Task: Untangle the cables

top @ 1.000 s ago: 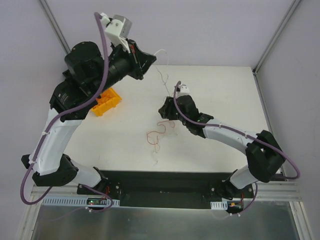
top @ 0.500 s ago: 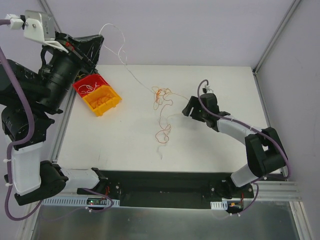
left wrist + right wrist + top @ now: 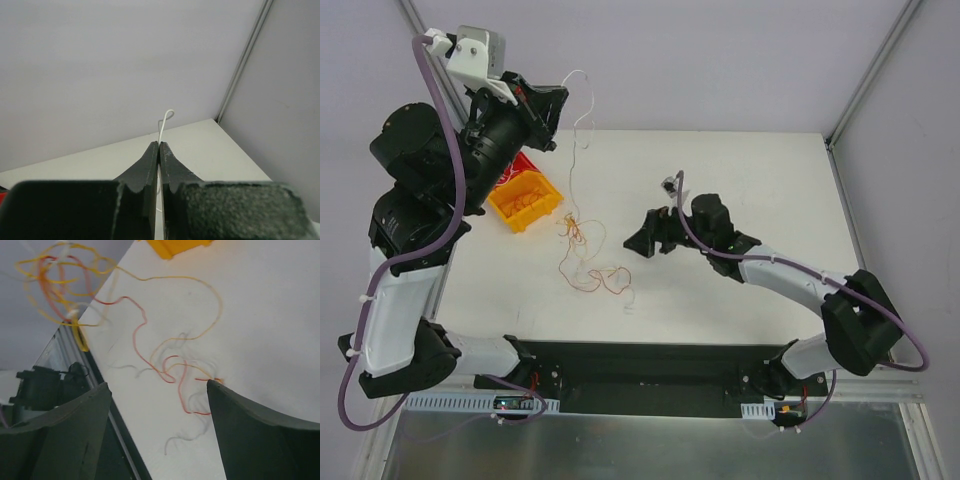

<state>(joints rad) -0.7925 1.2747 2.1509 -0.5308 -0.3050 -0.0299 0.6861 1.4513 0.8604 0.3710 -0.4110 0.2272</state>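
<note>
The cables [image 3: 582,248], a loose knot of orange, red and yellow strands, now hang with only their lower ends on the desk [image 3: 750,170] left of centre, just right of the orange bin [image 3: 535,216]. Half a second earlier the same knot lay farther right and farther back. One white cable [image 3: 162,122] rises from the knot to the left gripper [image 3: 556,100], which is raised over the far left corner and clenched on that strand. The left wrist view shows its jaws pressed together with the wire pinched between them. This arm has swung back in from the far left, which has slackened the white cable and let the knot settle nearer. The right gripper [image 3: 638,238], to the right of the knot and low over the desk, has spread its jaws over the last second. It now stands released and holds nothing, with the lower ends of the strands lying loose on the desk ahead of it. In judgement, the pull-apart stroke has ended with the coloured strands still interlaced, so a fresh grasp on the knot by the right gripper appears necessary.
</note>
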